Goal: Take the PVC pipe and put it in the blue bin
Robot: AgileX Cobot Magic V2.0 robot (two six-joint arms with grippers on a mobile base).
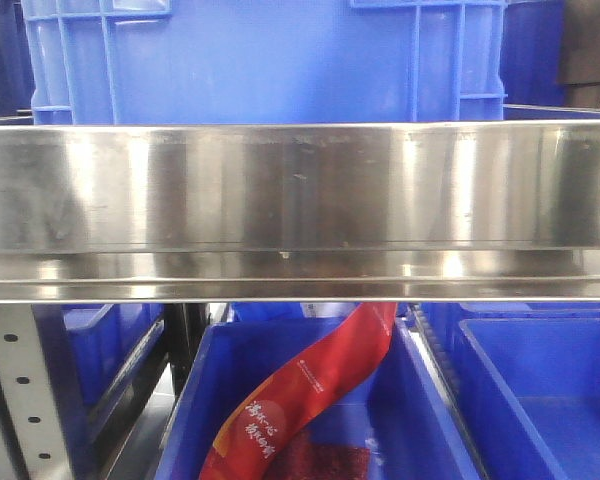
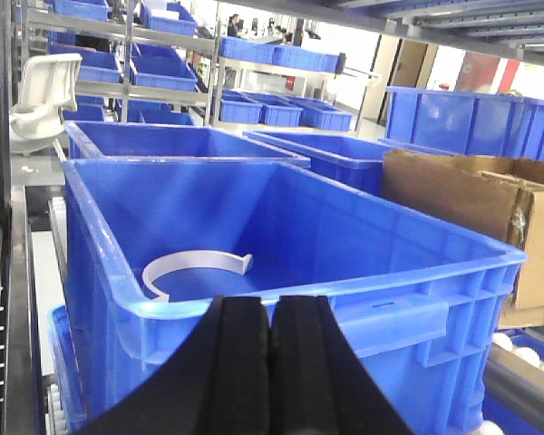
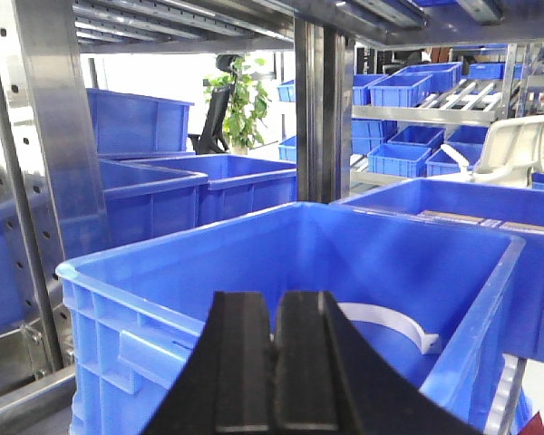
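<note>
Fingers (image 2: 245,362) of the left gripper, black ribbed pads, clenched on nothing; right gripper fingers (image 3: 249,362) likewise. White curved PVC pipe (image 2: 195,265) lies on the smooth floor of the blue bin (image 2: 344,299), glossy moulded plastic.

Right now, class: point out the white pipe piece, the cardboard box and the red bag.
Pipe piece (image 2: 195,264), left wrist view, top of its curve.
Box (image 2: 453,195), left wrist view, front face.
Bag (image 1: 310,390), front view, middle.

Looks like I'm in a warehouse or stockroom: steel racks (image 3: 36,181) everywhere stacked with blue plastic bins (image 2: 281,113), plus cardboard boxes (image 2: 462,195).
</note>
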